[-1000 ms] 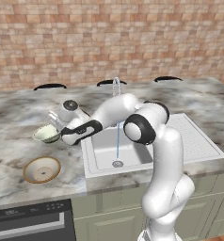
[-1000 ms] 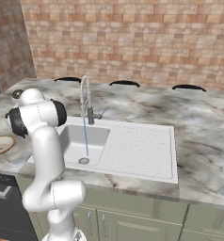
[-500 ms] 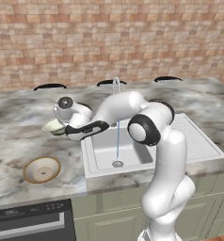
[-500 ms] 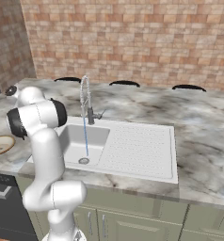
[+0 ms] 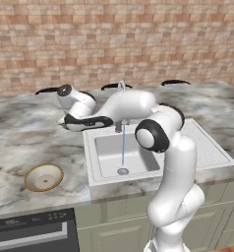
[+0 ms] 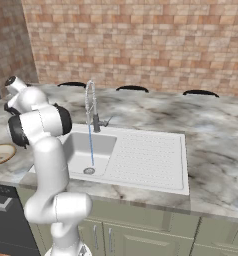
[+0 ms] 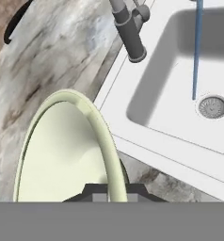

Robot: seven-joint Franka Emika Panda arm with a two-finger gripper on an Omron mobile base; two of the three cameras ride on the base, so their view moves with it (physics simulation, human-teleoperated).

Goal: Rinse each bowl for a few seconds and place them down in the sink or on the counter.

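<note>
Green bowl (image 7: 62, 155) sits in the claw (image 5: 65, 121), carried above the bench (image 5: 30, 142) just left of the sink (image 5: 153, 147). In hand view the rim runs straight down between the finger tips, so claw is clamped on the rim/wall, one finger inside and one outside. Bowl rides tilted, mouth facing sideways rel. to cam.

Water runs: thin blue stream (image 5: 123, 147) from faucet (image 6: 92, 107) down to drain (image 7: 212, 106). Bowl is not under it yet; stream is well apart, over the basin.

Second bowl (image 5: 43, 177), tan rim, rests upright on bench, front left, near edge; untouched, well apart from the sink.

Handling, judged:
- Bowl looks rigid, glazed/ceramic-like: no give under pinch, prob. brittle if dropped on sink or marble.
- Small, thin wall, prob. light. A rim pinch is off-centre, so weight hangs to one side and bowl may swing or rotate in grip on fast moves.
- Smooth surface, slipperier once wet. Water striking inside adds load and torque; keep mouth tilted so it drains.
- Rim is the only practical hold for a two-finger claw; body too wide. For tan bowl, shallower: same approach, take rim from above, wall betw. fingers.
- Set-down: lower till base touches before release, no drop.

Step, judged: transit to stream w/ bowl 1; bowl 2 pending.
</note>
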